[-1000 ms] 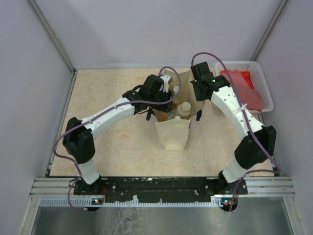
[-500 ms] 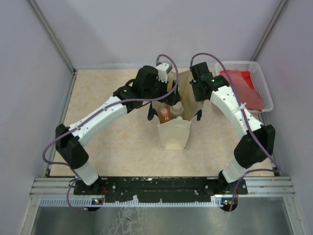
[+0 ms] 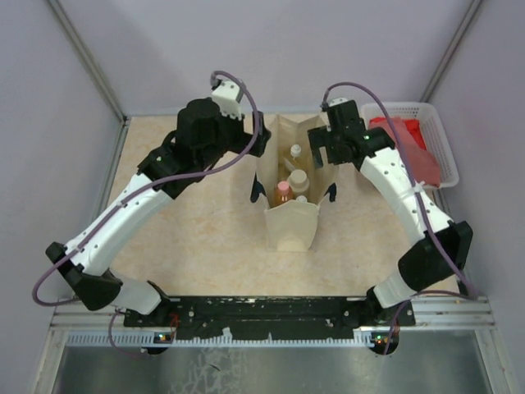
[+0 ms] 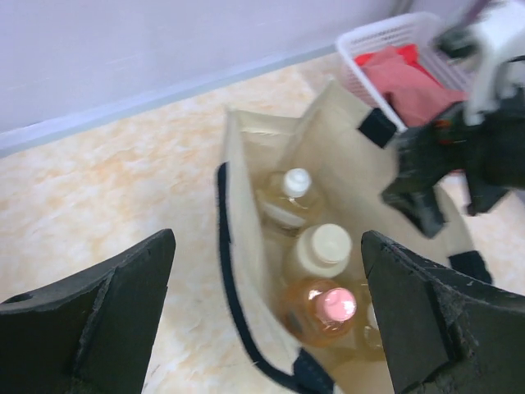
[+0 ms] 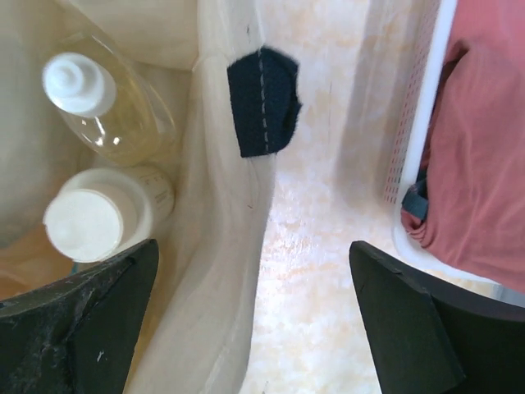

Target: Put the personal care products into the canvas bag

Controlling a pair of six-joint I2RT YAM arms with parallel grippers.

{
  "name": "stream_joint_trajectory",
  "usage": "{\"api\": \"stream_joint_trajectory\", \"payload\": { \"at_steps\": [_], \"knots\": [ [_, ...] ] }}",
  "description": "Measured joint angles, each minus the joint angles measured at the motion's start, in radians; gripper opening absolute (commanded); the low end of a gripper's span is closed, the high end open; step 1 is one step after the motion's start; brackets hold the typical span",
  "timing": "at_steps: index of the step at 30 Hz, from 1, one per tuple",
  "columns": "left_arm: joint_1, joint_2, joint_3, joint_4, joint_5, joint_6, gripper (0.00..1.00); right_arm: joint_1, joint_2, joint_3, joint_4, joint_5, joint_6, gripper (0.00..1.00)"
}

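Bag: canvas bag [image 3: 289, 228] stands upright mid-table, mouth open, dark straps hanging at its sides.
In bag: amber bottle [image 4: 289, 197] w/ white cap at the far end; cream bottle [image 4: 326, 246] next; pink-cap bottle [image 4: 332, 305] nearest. All upright, packed close.
4th bottle: a pale cap shows just beside the pink-cap bottle in the top view, prob. the 2nd amber one; too small to be sure.
L gripper [image 3: 259, 144]: above the bag's left rim, fingers spread wide, holding nothing.
R gripper [image 3: 317, 149]: by the bag's right rim, fingers spread wide, empty; its wrist view looks down along the bag wall.
Basket: white basket [image 3: 408, 107] w/ red cloth [image 3: 408, 141] at far right, apart from the bag; not part of the job.
Done: at least 3 bottles in; none seen on the table outside the bag.
Left: prob. only pulling the arms clear; if the 4th isn't in, that one remains.
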Motion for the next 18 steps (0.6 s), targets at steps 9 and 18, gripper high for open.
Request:
{"api": "stream_joint_trajectory", "payload": {
  "at_steps": [9,18],
  "knots": [
    [0.111,-0.125,-0.074,-0.044,-0.09,-0.022,1.0,0.0,-0.271,-0.106,0.253,0.075,0.022,0.99],
    [0.132,-0.149,-0.105,-0.062,-0.047,-0.01,1.0,0.0,-0.435,-0.254,0.434,0.193,0.051,0.99]
  ]
}}
